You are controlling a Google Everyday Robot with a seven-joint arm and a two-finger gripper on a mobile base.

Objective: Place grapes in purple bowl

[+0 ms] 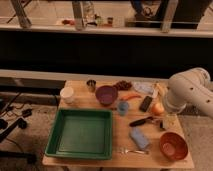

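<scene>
The grapes [123,85], a small dark reddish-purple cluster, lie on the wooden table [100,165] near its back edge. The purple bowl [106,94] stands just left of and in front of them, and looks empty. My white arm [189,91] reaches in from the right. My gripper [163,122] hangs well above the right part of the table, beside the yellow-orange fruit [158,108] in the picture. It is well to the right of and nearer than the grapes and holds nothing that I can see.
A green tray [55,145] fills the front left. A white cup [67,94], metal cup [91,85], carrot piece [131,96], blue cup [123,107], black block [145,103], black-handled utensil [141,121], blue sponge [139,137], fork [131,150] and orange bowl [173,145] stand around.
</scene>
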